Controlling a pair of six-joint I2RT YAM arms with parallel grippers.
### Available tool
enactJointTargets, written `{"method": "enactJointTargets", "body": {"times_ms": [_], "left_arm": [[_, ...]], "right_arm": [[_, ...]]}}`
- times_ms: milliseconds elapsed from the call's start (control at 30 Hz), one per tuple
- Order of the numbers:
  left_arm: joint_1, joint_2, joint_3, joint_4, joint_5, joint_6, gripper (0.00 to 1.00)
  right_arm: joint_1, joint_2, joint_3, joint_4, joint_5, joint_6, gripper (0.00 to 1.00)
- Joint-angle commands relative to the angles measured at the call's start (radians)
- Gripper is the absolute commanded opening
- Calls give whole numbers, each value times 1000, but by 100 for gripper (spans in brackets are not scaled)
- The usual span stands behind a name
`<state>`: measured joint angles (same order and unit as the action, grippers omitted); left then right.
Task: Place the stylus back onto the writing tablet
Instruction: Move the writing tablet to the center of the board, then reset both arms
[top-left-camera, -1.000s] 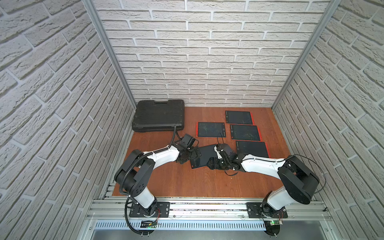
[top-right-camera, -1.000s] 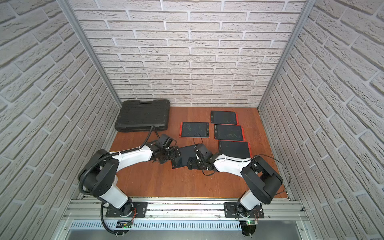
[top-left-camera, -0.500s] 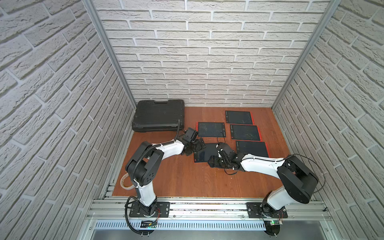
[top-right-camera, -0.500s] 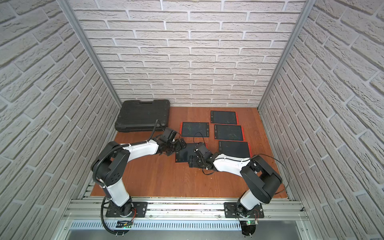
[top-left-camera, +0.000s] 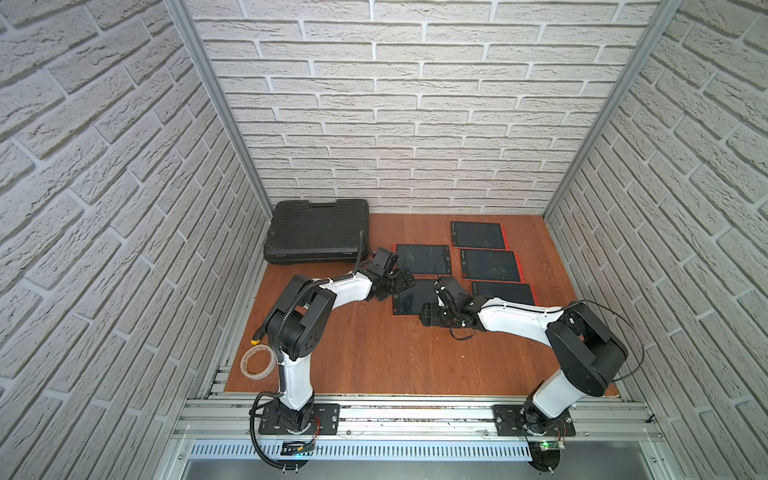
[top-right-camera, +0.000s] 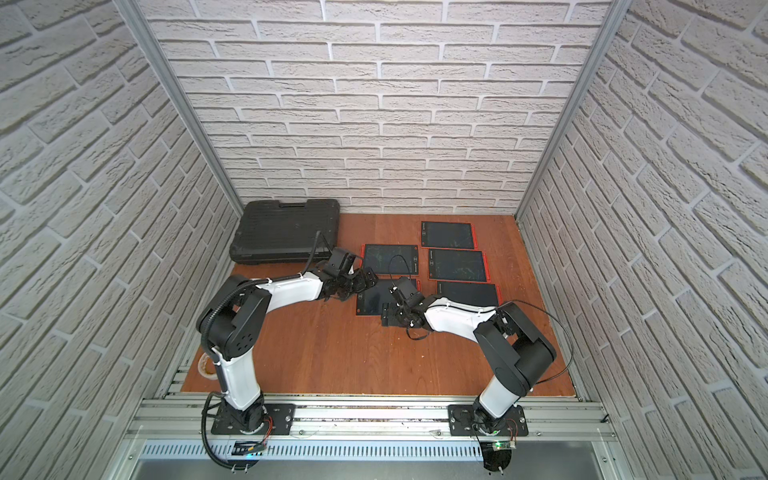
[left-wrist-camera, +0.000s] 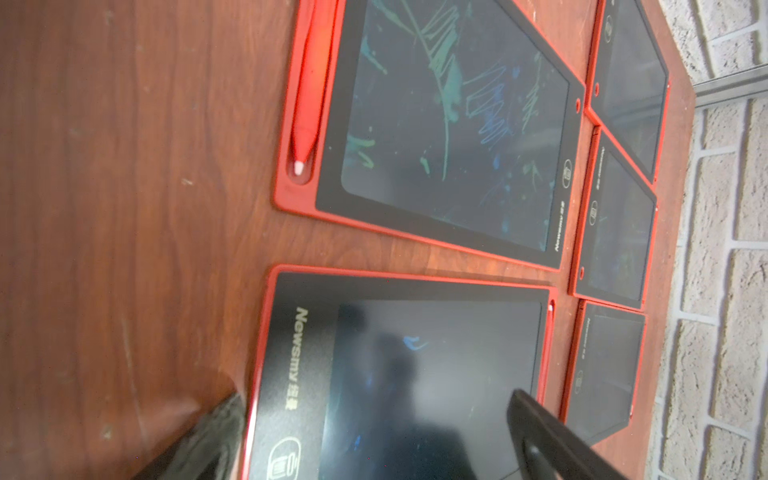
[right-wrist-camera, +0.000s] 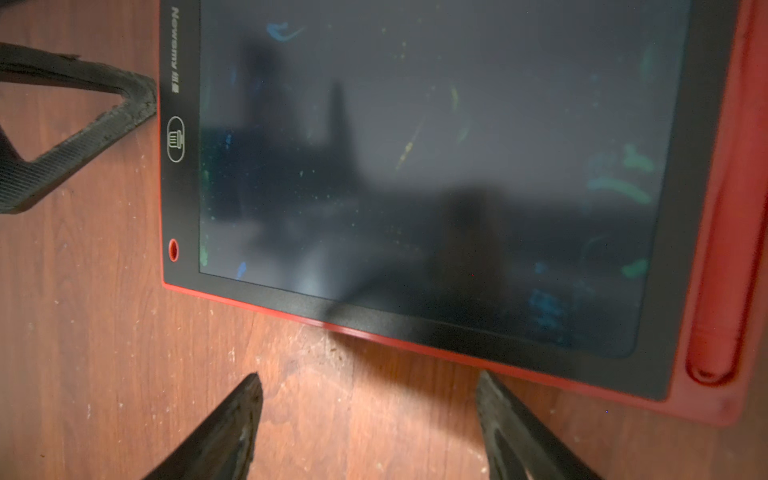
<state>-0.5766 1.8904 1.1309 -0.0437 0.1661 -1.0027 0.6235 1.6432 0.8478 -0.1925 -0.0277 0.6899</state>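
White brick walls close in a wooden tabletop (top-left-camera: 374, 353). Left gripper (top-left-camera: 401, 283) is spread wide at a corner of the writing tablet (top-left-camera: 411, 300), with one finger over bare wood just beside the labelled bezel and the other over the screen. Right gripper (right-wrist-camera: 374, 436) is spread too and holds nothing, over wood just short of the tablet's long edge. The red stylus (right-wrist-camera: 715, 291) lies seated in the slot along the edge farthest from the left gripper. Beyond that gripper lie other tablets (left-wrist-camera: 449, 124), and the nearest has its own pen docked. A black case (top-left-camera: 318, 230) sits near its wrist, and a tape roll (top-left-camera: 257, 362) by its arm's base. The bezel reads "Newsmy" (left-wrist-camera: 301, 345) beside a bin icon.
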Motion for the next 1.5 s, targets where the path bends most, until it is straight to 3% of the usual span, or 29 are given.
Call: {"method": "enactJointTargets", "body": {"times_ms": [0,400,667,867,1000,1200,1400,1467], "left_arm": [[12,28,29,-12,9,29,98],[29,-161,-39,-80,-155,224,98],[29,-384,-129,-114,-294,369,98],[32,-533,-172,-151,-433,500,98],[36,-612,-244,-94,-553,595,98],[79,-739,-380,-13,-689,639,98],[173,-873,-522,46,-726,606,98],[204,-913,-562,57,-733,587,98]], "right_arm": [[-5,23,19,-5,-30,-31,80],[-6,-191,-45,-112,110,-161,81],[-19,-411,-29,-222,317,-210,82],[-35,-456,14,-257,633,-213,90],[-71,-454,0,-128,656,-377,89],[-161,-431,-12,-29,726,-469,99],[-300,-432,-94,109,621,-544,100],[-334,-440,-130,160,533,-575,100]]}}
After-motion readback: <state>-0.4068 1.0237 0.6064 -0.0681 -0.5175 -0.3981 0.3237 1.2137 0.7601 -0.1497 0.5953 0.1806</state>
